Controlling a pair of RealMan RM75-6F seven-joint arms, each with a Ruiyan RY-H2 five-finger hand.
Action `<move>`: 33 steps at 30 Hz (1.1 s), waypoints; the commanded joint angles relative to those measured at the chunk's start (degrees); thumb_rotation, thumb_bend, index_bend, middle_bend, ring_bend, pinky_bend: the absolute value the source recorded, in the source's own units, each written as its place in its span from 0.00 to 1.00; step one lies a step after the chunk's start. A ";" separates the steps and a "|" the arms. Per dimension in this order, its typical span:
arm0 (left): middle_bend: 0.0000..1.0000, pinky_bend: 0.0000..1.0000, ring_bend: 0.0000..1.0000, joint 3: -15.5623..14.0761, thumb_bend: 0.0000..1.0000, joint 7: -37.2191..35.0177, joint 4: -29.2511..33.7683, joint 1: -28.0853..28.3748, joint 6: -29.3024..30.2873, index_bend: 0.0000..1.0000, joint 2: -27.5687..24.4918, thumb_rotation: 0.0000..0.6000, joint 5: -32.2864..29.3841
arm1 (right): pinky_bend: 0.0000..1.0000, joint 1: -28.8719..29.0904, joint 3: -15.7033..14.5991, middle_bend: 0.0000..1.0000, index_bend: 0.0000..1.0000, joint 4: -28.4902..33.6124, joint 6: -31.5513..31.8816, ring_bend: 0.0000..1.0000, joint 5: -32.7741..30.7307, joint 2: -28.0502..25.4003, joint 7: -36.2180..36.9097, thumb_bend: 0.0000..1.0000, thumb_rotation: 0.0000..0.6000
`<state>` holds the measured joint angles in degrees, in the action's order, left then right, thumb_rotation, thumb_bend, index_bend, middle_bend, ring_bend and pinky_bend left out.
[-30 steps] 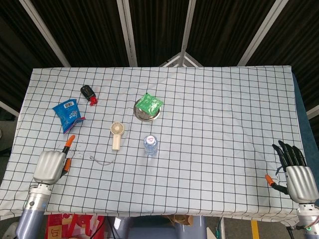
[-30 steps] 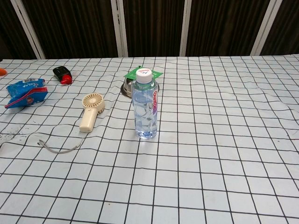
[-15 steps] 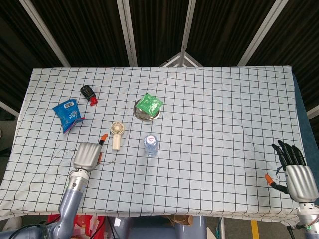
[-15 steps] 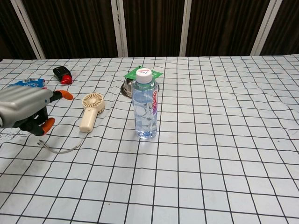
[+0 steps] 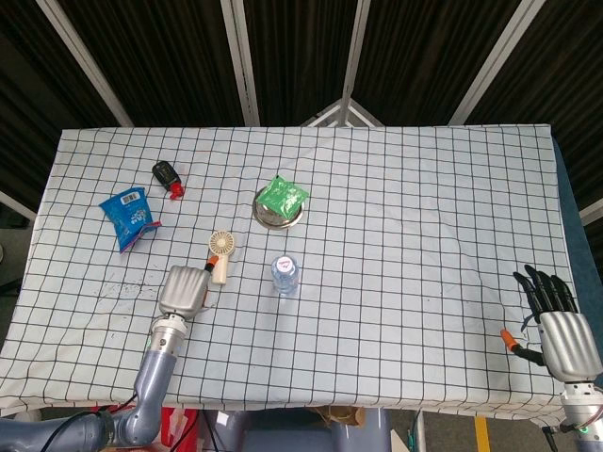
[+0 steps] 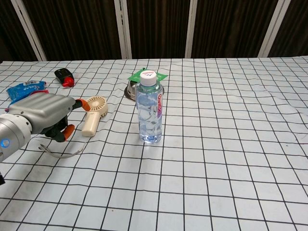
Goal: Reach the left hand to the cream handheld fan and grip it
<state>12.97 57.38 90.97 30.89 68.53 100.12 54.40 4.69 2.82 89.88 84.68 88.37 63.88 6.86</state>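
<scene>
The cream handheld fan (image 5: 221, 254) (image 6: 94, 114) lies flat on the checked cloth, round head away from me, handle toward me, left of the water bottle. A thin cord (image 6: 60, 154) trails from its handle. My left hand (image 5: 185, 289) (image 6: 45, 114) hovers just left of the handle and a little nearer to me, orange fingertips (image 5: 213, 259) reaching the handle's side, nothing gripped. My right hand (image 5: 558, 325) rests at the table's near right corner, dark fingers spread, holding nothing.
A clear water bottle (image 5: 285, 273) (image 6: 150, 108) stands right of the fan. Behind it a green packet (image 5: 282, 197) lies on a metal dish (image 6: 129, 91). A blue snack bag (image 5: 129, 217) and a black-and-red object (image 5: 168, 176) sit at the far left.
My left hand has travelled right from the table's near left edge to beside the fan handle. The right hand and all objects have stayed put.
</scene>
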 commanded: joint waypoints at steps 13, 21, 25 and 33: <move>0.93 0.85 0.85 -0.74 0.76 -0.45 -2.56 2.43 0.63 0.19 1.84 1.00 -2.48 | 0.00 0.12 0.02 0.00 0.11 0.07 -0.19 0.00 -0.13 -0.06 0.00 0.28 1.00; 0.93 0.85 0.85 -1.14 0.77 -1.33 -3.34 3.10 1.36 0.19 1.91 1.00 -2.44 | 0.00 0.17 0.03 0.00 0.11 0.09 -0.24 0.00 -0.17 -0.06 -0.02 0.28 1.00; 0.93 0.85 0.85 -1.52 0.77 -1.40 -3.61 3.36 1.36 0.19 1.85 1.00 -2.70 | 0.00 0.17 0.02 0.00 0.11 0.12 -0.23 0.00 -0.18 -0.07 -0.07 0.28 1.00; 0.93 0.85 0.85 -2.28 0.77 -1.55 -4.51 3.89 1.41 0.20 2.46 1.00 -3.35 | 0.00 0.17 0.00 0.00 0.11 0.12 -0.20 0.00 -0.17 -0.08 -0.01 0.28 1.00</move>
<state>10.78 55.76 86.55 34.72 69.89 102.52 51.08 4.85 2.82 90.00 84.48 88.19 63.80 6.85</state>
